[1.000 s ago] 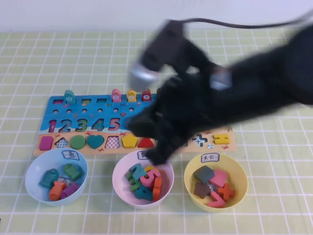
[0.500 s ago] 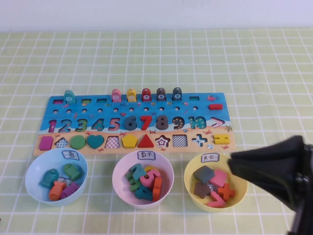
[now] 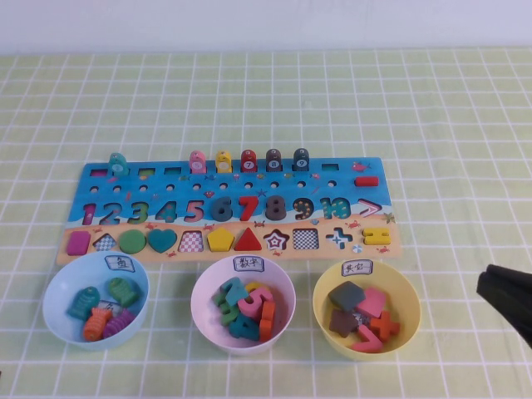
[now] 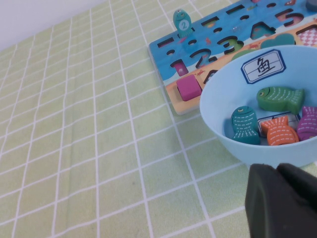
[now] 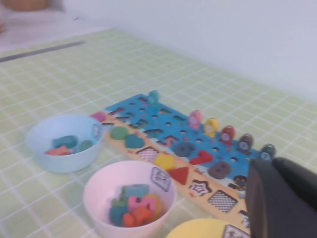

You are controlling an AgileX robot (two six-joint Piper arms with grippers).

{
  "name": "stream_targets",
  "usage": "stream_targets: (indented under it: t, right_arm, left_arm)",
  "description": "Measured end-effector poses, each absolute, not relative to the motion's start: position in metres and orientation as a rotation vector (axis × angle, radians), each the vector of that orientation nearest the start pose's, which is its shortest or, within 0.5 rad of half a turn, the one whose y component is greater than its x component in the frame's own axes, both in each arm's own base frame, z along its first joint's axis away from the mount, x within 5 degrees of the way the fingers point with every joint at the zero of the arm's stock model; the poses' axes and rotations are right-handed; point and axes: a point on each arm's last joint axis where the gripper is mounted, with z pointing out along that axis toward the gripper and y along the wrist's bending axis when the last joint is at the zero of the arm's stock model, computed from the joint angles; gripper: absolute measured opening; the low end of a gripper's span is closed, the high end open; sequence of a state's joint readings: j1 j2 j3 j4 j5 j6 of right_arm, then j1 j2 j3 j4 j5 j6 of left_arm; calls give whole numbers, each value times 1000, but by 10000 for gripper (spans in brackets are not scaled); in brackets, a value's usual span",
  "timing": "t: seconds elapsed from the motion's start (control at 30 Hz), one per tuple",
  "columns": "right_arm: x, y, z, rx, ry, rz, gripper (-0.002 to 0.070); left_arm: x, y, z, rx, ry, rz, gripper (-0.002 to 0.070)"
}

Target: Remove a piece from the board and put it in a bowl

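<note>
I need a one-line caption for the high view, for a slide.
Orange fish piece lies in the light blue bowl below the board; right gripper at table edge, left gripper out of view.

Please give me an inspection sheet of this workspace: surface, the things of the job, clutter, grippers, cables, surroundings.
Surface: green checked table cover, flat.
Job's things: long blue wooden number board; small orange fish-shaped wooden piece lies in light blue round plastic bowl with three other fish.
Clutter: pink bowl with numbers, yellow bowl with shapes.
Grippers: right gripper raised at table's right edge; left gripper beside blue bowl.
Cables: nothing seen.
Surroundings: plain pale wall.
</note>
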State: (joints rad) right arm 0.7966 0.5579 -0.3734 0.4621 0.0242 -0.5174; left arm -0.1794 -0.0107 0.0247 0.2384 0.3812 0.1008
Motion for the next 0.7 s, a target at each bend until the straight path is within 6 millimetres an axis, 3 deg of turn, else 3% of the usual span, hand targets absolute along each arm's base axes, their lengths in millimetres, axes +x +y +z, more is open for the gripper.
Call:
stream_targets:
  t: [0.17, 0.4, 0.7]
  right_arm:
    - [84, 73, 267, -560, 1557, 548, -16]
    - [83, 39, 232, -331, 1603, 363, -16]
    - [64, 10, 203, -99, 1580, 160, -16]
  left_arm:
    - [53, -1, 172, 406, 1827, 181, -4]
    - [53, -1, 172, 406, 1827, 181, -4]
    - [53, -1, 172, 406, 1827, 181, -4]
